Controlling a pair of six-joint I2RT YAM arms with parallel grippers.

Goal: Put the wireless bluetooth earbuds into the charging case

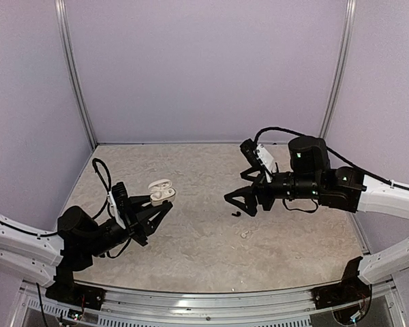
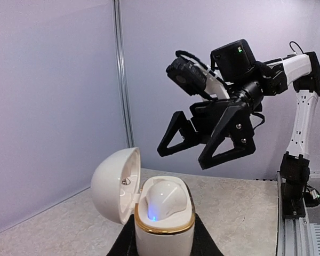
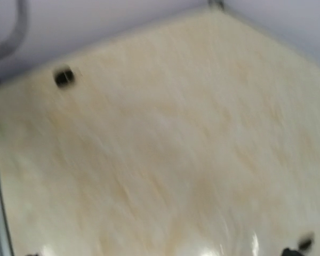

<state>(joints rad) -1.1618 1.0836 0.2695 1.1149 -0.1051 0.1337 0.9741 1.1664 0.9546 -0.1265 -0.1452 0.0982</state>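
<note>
Left gripper [image 1: 158,206], in the lower left of the overhead view, is pinched on the white charging case [image 1: 161,192] and holds it above the table [image 1: 191,259]. In the left wrist view its black fingers [image 2: 205,241] flank the base of the case at the bottom edge of the frame. The case stands upright and open, with the lid [image 2: 113,184] swung back to the left. A gold band [image 2: 164,228] runs round the rim of the body. Inside the body sits a white rounded dome [image 2: 162,198] with a small blue light [image 2: 153,217] on its front; it looks like an earbud, though that is hard to confirm.

Right gripper [image 1: 237,204] hangs above the table right of centre in the overhead view. Its two triangular fingers are spread apart with nothing between them. From the left wrist view it appears in the upper right of the frame, well apart from the case, with its fingertips pointing down and left.

One black earbud [image 1: 236,214] lies on the table just below the right gripper's fingertips in the overhead view. A white earbud [image 1: 245,234] lies a little lower and to the right, faint against the pale surface.

The right wrist view is blurred. It shows mottled beige table, a small dark blob [image 3: 64,77] at the upper left and another dark speck [image 3: 305,243] at the lower right. Neither is sharp enough to identify.
</note>
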